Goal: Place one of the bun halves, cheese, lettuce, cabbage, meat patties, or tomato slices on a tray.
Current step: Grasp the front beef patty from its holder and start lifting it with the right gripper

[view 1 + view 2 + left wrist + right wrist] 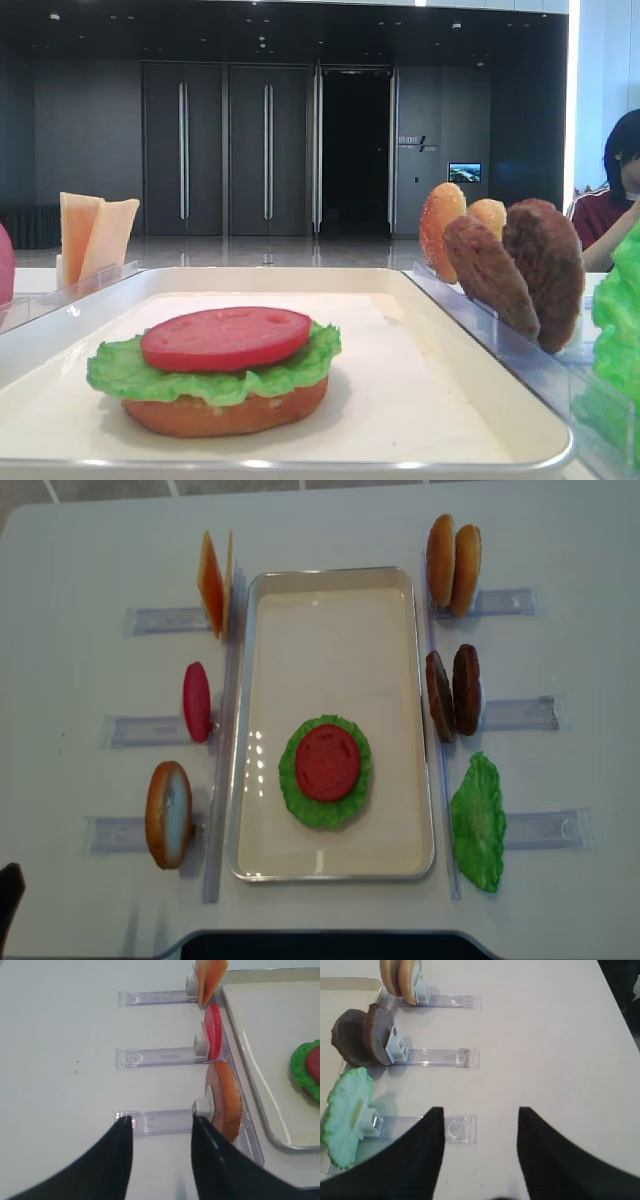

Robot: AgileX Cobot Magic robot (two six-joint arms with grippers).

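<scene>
On the white desk [330, 520] sits the cream tray [330, 580], and toward its near end lies a bun half [225, 412] topped with lettuce [290, 780] and a tomato slice [325, 762]. Left of the tray, clear holders [165, 620] stand cheese [212, 580], another tomato slice [196, 702] and a bun half [168, 814] on edge. Right of it stand two bun halves [452, 565], two meat patties [453, 692] and a lettuce leaf [479, 822]. The left hand [162, 1125] hangs spread and holding nothing over the nearest left holder; the right hand [481, 1115], spread too and holding nothing, hangs by the lettuce holder.
</scene>
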